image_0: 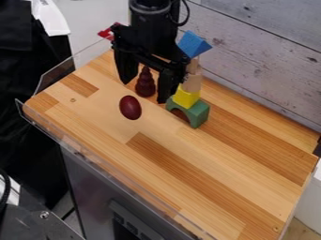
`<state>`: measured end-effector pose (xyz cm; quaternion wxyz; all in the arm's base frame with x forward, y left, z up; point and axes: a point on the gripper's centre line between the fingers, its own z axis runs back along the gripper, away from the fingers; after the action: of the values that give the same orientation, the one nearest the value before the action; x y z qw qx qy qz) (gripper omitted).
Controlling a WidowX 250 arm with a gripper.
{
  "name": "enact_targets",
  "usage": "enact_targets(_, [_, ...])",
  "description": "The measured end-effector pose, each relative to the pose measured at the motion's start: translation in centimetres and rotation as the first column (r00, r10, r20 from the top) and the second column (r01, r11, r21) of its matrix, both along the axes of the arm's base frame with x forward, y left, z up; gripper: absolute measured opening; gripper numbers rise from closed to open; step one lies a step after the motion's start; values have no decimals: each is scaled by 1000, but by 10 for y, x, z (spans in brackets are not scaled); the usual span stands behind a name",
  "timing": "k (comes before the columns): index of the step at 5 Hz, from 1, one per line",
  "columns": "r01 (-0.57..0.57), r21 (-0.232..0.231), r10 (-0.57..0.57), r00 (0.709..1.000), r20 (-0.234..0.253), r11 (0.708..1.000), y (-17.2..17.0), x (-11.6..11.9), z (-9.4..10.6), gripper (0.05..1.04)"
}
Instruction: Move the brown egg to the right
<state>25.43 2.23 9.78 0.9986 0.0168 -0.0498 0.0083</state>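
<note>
Tabletop stretches from the egg to its right edge, jaws wide apart, empty.

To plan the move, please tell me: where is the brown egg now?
In the camera view, the brown egg lies left of centre on the wooden top, near the dark red turned piece and left of the green arch block.

On the tabletop, the egg lies before the turned piece. Right of both stands the block tower.
</note>
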Motion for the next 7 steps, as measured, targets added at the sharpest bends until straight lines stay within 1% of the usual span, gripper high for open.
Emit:
enact_targets(1, [-4,-3,4,1000,-26,1000,0,-4,-6,999])
enact_targets(2, [-60,-7,59,998,-37,998,8,-6,-10,999])
enact_targets(3, [-167,21,168,984,-61,986,18,-10,-13,999])
enact_targets(4, [-360,33,361,932,-27,933,26,-7,-13,999])
enact_targets(5, [-503,4,503,864,-4,864,30,-1,-21,999])
enact_targets(6, [-568,-28,569,823,0,822,34,5,-32,999])
enact_targets(7, [-585,-34,585,811,9,811,42,10,-44,999])
